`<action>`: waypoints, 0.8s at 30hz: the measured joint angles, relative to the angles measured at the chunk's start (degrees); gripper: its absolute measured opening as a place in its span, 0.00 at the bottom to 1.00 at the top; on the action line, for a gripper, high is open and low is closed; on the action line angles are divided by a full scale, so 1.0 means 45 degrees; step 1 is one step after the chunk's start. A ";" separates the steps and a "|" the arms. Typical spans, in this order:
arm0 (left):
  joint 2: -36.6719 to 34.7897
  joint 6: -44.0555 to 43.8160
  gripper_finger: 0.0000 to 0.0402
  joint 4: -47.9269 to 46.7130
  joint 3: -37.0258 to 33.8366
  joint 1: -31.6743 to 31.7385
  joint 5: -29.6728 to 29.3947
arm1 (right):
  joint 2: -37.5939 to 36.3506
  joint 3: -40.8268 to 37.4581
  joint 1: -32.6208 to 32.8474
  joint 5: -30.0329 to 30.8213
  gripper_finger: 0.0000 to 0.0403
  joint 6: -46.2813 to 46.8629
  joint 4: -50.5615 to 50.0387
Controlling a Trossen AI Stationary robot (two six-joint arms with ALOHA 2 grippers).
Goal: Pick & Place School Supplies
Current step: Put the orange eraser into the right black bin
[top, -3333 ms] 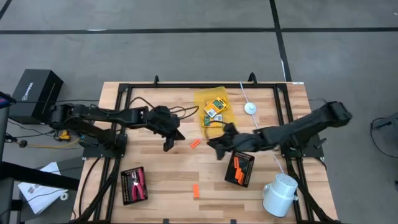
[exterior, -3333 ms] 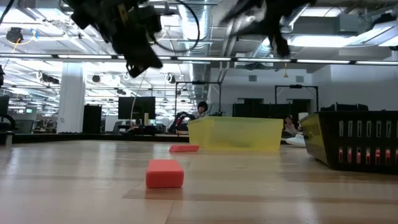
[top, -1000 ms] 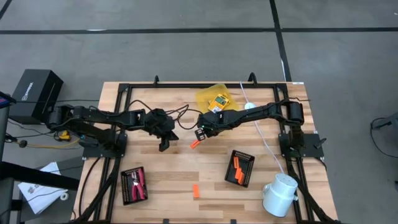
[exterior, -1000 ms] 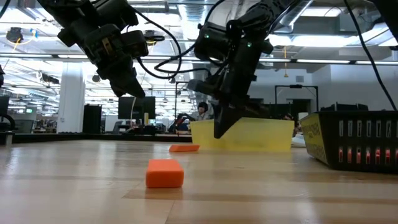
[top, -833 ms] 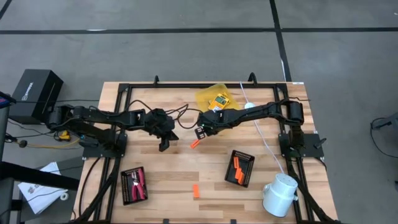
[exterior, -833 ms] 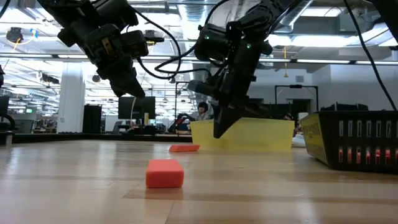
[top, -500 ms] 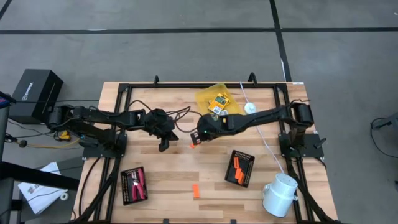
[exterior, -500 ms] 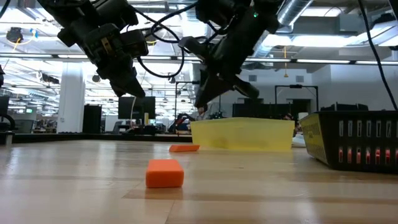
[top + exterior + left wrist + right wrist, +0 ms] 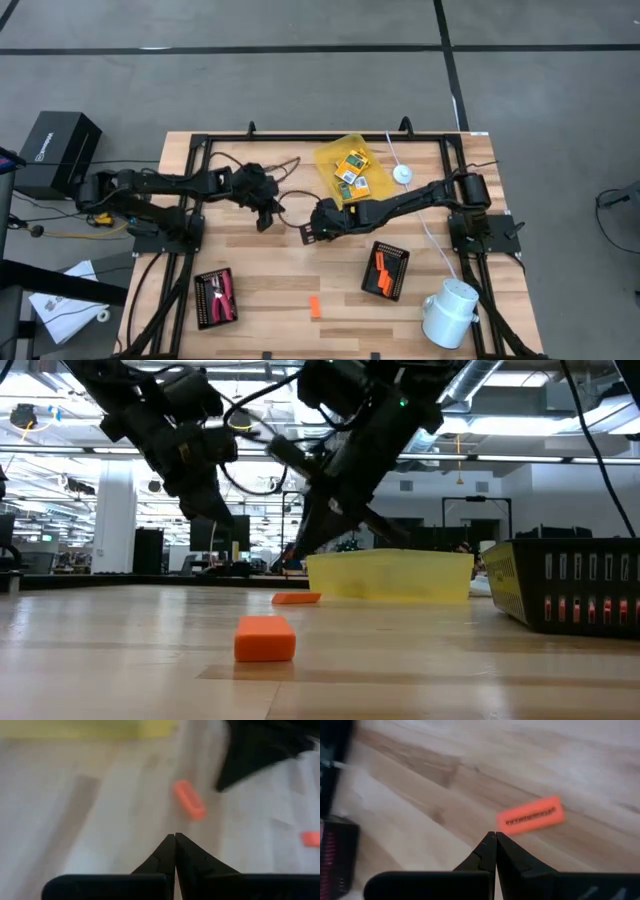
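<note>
One orange stick [image 9: 530, 815] lies flat on the wood at mid-table, also visible in the left wrist view [image 9: 189, 806] and the low view [image 9: 296, 598]. My right gripper [image 9: 495, 834] hovers shut just short of it, pointing steeply down [image 9: 306, 236]. My left gripper [image 9: 175, 836] is shut and in the air, a little to the stick's left [image 9: 264, 224]. A second orange stick [image 9: 314, 307] lies near the front edge. Yellow-and-green boxes [image 9: 350, 172] lie in the yellow tray [image 9: 328, 158]. A red-handled tool [image 9: 226, 293] rests in the left black tray [image 9: 203, 312].
The right black tray [image 9: 398, 285] holds orange sticks [image 9: 381, 265]. A white cylinder [image 9: 449, 311] stands at the near right corner and a small white disc [image 9: 402, 174] beside the yellow tray. A dark frame [image 9: 300, 138] rims the table. Bare wood lies between the two black trays.
My right gripper has swung from beside the yellow tray toward the table's near left, rolling its wrist, and now hangs over the mid-table orange stick. My left gripper has shifted a little toward the far edge. The left has stayed shut and the right has closed; no object has moved.
</note>
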 joint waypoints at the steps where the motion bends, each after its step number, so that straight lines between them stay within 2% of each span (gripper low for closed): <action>1: 0.0000 0.0062 0.00 -0.0118 0.0000 0.0320 -0.0008 | 0.0045 -0.0016 -0.0009 -0.0005 0.00 0.0053 -0.0145; 7: 0.0000 0.1062 0.00 -0.1148 0.0000 0.2566 0.0038 | 0.0014 -0.0020 -0.0042 0.0001 0.00 0.0011 -0.0066; 12: 0.0005 0.1691 0.00 -0.1455 -0.0005 0.4001 0.0984 | 0.0016 -0.0022 -0.0037 0.0035 0.00 0.0000 -0.0119; 18: 0.0005 0.2034 0.00 -0.1449 -0.0005 0.4940 0.1385 | 0.0221 -0.0049 -0.0062 0.0075 0.00 0.0001 -0.0141; 24: 0.0005 0.2082 0.00 -0.1475 -0.0005 0.5234 0.1745 | 0.0543 -0.0032 -0.0207 0.0053 0.00 0.0155 0.0340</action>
